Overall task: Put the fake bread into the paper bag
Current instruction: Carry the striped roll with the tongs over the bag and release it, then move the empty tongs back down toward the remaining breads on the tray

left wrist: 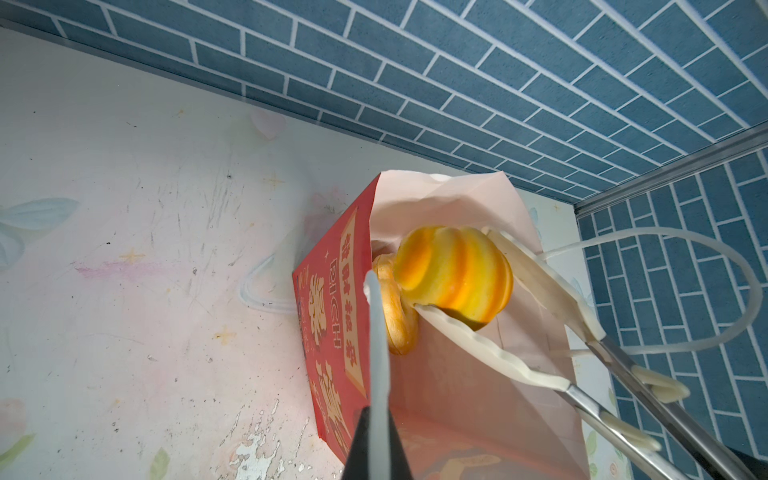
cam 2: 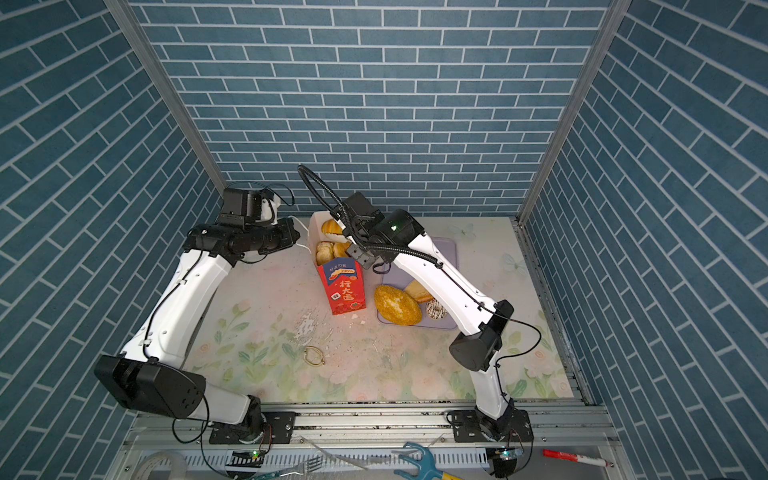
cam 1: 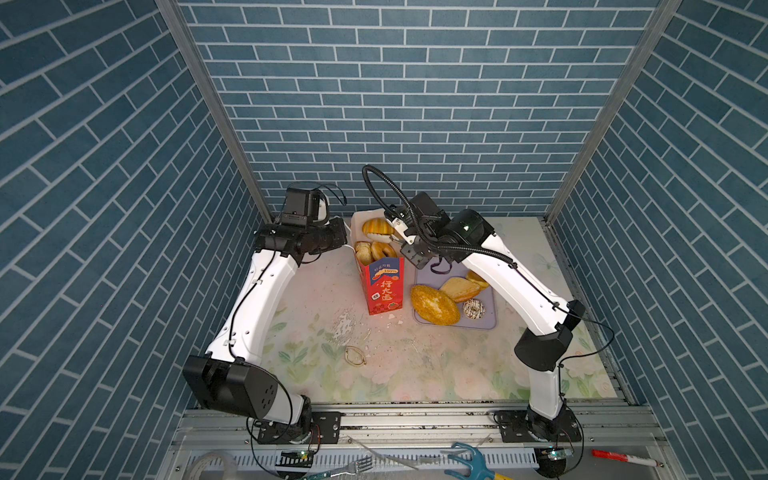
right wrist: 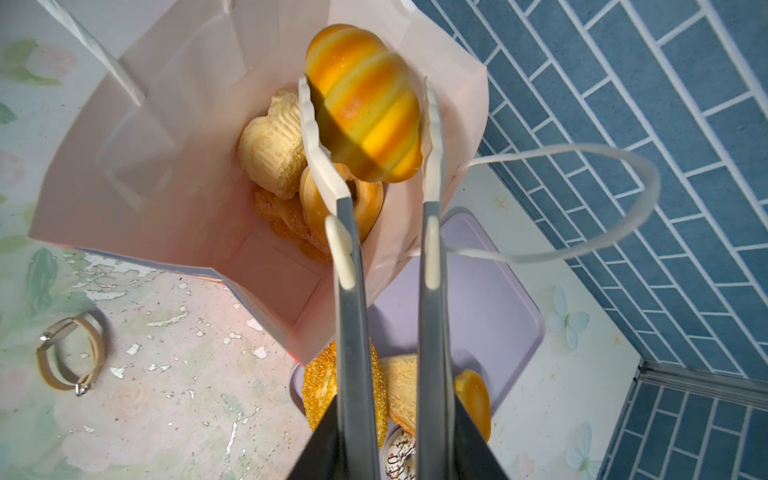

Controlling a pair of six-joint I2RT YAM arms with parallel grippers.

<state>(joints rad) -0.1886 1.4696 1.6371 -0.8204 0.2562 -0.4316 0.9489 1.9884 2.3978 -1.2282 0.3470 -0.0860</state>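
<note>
The big flowery bench fills the lower middle of both top views. The tall red paper bag stands upright in the middle of it. Its mouth is open, and some fake bread lies inside. Just right of the bag is the flat purple tray with more pieces on it. The biggest is a seeded loaf.

The right claw is like a pair of tongs. Its tips sit on either side of a striped orange bun, right over the bag's mouth. I cannot tell if the tips are squeezing it or letting go. The left claw is shut tight on the bag's white cord handle.

I think the bun is light and squashy, like foam. Its skin looks smooth and shiny, so it could slip. The fat middle looks like the best place to pinch, gently. The bag is thin paper and would tip easily, so holding the cord helps.
</note>
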